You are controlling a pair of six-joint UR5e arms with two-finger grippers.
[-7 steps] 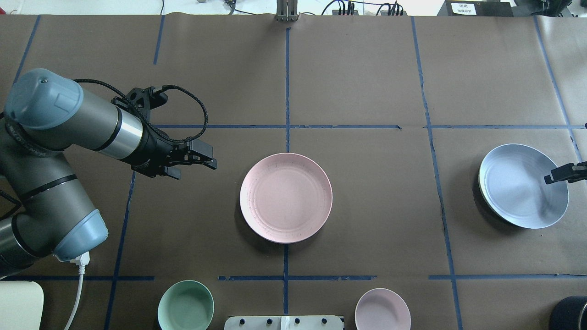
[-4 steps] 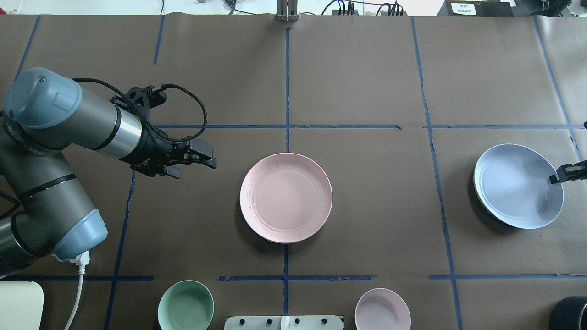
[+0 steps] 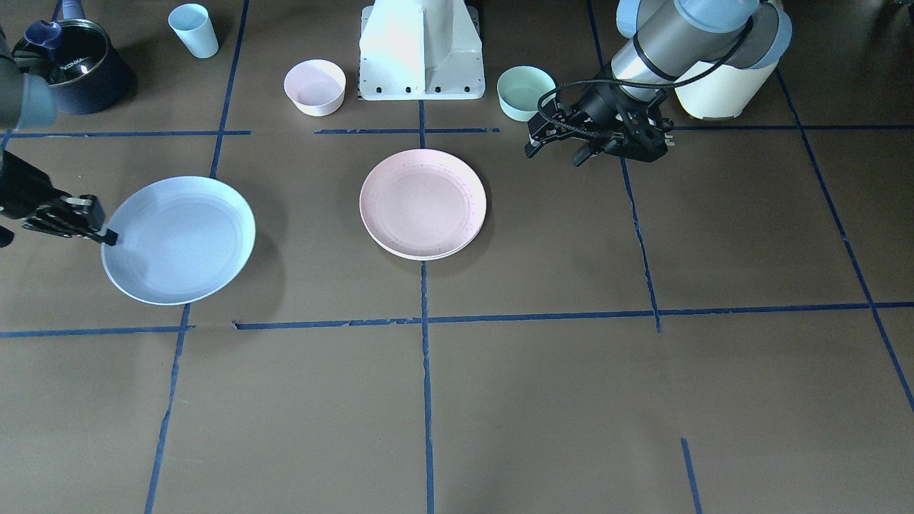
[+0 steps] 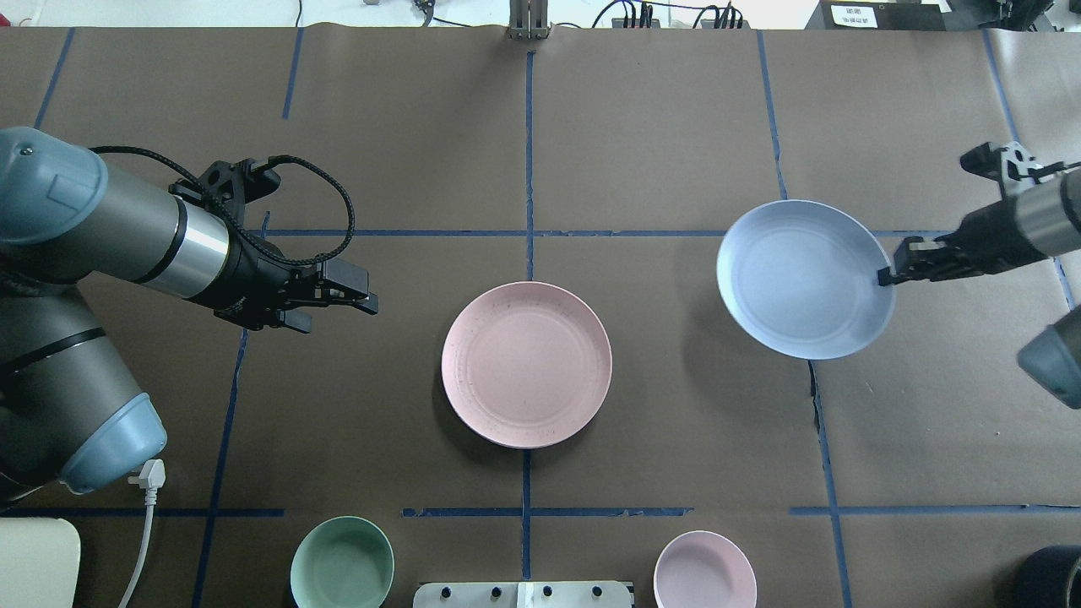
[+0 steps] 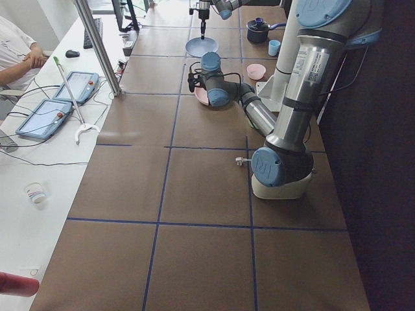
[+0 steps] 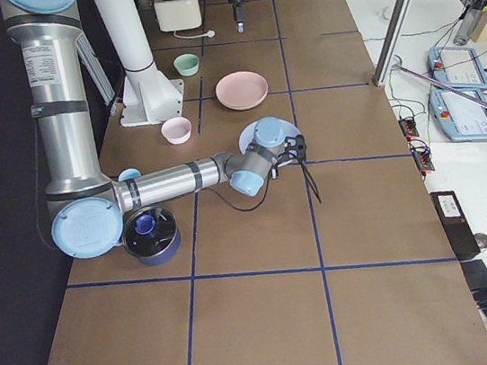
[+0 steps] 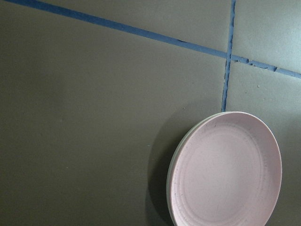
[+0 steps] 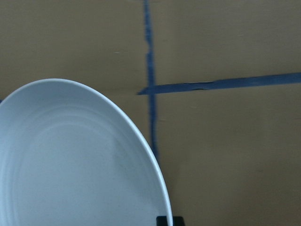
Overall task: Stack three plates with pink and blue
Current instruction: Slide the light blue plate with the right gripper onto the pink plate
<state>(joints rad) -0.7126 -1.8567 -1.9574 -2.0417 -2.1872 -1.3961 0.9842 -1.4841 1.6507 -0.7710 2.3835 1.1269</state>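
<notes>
The pale pink plate lies at the table's centre, also in the front view. In the left wrist view a cream-white rim shows under the pink plate; the rest of the cream-white plate is hidden. My right gripper is shut on the right rim of the light blue plate and holds it tilted above the table, right of the pink plate. The blue plate fills the lower left of the right wrist view. My left gripper is open and empty, left of the pink plate.
A mint-green bowl and a small pink bowl stand at the near edge beside the robot base. A dark pot and a blue cup stand by the right arm's base.
My right gripper has lifted the blue plate and carried it left and farther from the robot, toward the pink plate. My left arm has drawn back slightly to the left.
</notes>
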